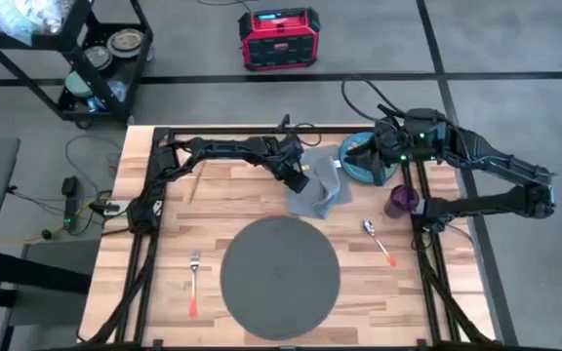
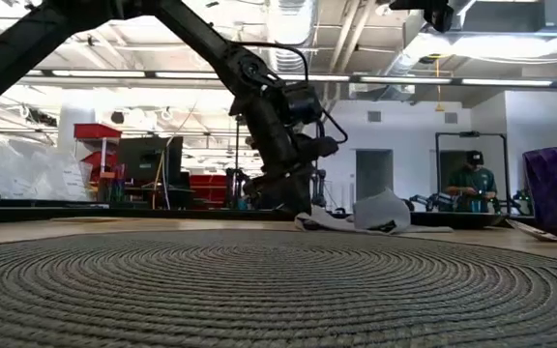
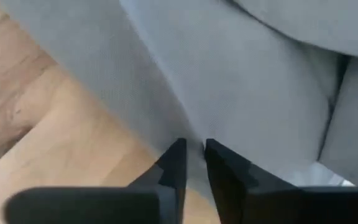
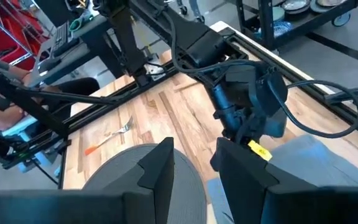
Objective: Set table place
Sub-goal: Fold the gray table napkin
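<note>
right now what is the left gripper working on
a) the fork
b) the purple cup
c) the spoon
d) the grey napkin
d, the left gripper is down at the edge of the grey napkin, and the left wrist view shows its jaws nearly closed on the cloth, while the fork, spoon and purple cup sit apart, untouched.

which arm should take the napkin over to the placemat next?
Left, likely. Its tool is already on the grey napkin, fingers nearly shut on a fold. The right tool hangs over the teal plate, open, beyond the placemat.
</note>
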Controlling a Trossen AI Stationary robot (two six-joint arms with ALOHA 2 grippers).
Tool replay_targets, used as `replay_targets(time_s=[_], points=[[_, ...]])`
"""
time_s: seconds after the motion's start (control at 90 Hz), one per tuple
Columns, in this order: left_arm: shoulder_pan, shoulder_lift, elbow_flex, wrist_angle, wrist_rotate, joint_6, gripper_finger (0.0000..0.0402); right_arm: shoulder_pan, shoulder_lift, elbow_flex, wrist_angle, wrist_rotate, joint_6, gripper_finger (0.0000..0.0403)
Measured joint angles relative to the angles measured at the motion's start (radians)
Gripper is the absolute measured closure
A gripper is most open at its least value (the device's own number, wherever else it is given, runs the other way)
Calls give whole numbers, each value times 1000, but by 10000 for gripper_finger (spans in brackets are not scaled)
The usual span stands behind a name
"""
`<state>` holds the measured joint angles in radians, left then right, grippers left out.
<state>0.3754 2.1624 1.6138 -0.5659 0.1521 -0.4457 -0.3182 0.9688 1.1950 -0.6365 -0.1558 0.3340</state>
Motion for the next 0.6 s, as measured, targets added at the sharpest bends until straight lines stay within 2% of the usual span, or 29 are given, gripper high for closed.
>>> replay_targets(time_s=[0.133,0.267,0.456,0.6], points=[[2,-19,0,-7,0,7,401,-11,0,0,-6,0,-3,294],[3,-90,0,-8,-1,23,401,-25,0,0,-18,0,-5,294],[19,-187,1,-63,-61,61,401,-38,0,0,-18,0,-18,294],[41,-182,1,-131,-57,49,398,-39,0,0,-13,0,-19,294]])
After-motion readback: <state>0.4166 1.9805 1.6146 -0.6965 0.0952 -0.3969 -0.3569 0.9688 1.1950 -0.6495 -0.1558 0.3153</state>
